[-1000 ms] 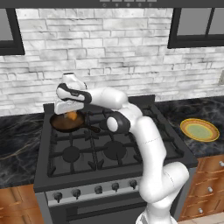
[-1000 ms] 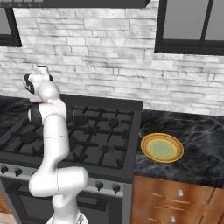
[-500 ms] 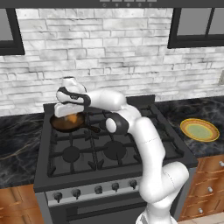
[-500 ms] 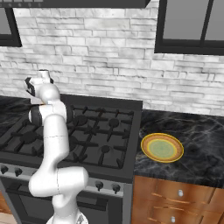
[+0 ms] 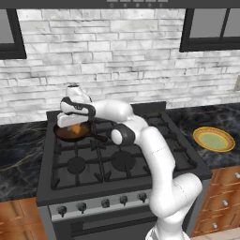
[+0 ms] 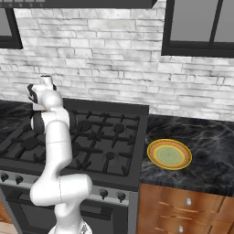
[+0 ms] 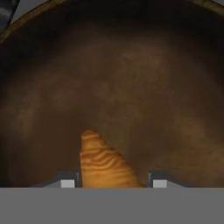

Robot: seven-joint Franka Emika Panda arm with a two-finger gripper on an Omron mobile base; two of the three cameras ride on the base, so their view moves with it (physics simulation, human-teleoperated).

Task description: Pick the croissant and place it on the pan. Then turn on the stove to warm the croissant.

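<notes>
Far left of the left base view: one two-finger gripper [image 5: 71, 123] on a white arm, hanging directly above one round dark skillet with a brownish inside and a short black handle, the pan [image 5: 71, 132]. Pan seated on the rear left burner of one wide dark grey gas range with black iron grates, the stove [image 5: 112, 161]. Clamped between the jaws: one small orange-golden ridged pastry, the croissant [image 5: 74, 128], low over the pan's inside; contact with the pan floor cannot be told. In the hand view, croissant [image 7: 105, 166] wedged between the two finger tips, its pointed end jutting out over the brown pan [image 7: 131, 78] floor. Along the stove's front, five small dark knobs [image 5: 105, 203] in a row, as far as can be counted. Far right, well apart from the stove: one round yellow plate with a greenish centre [image 5: 214, 139], flat on the dark marbled counter [image 5: 220, 117].
</notes>
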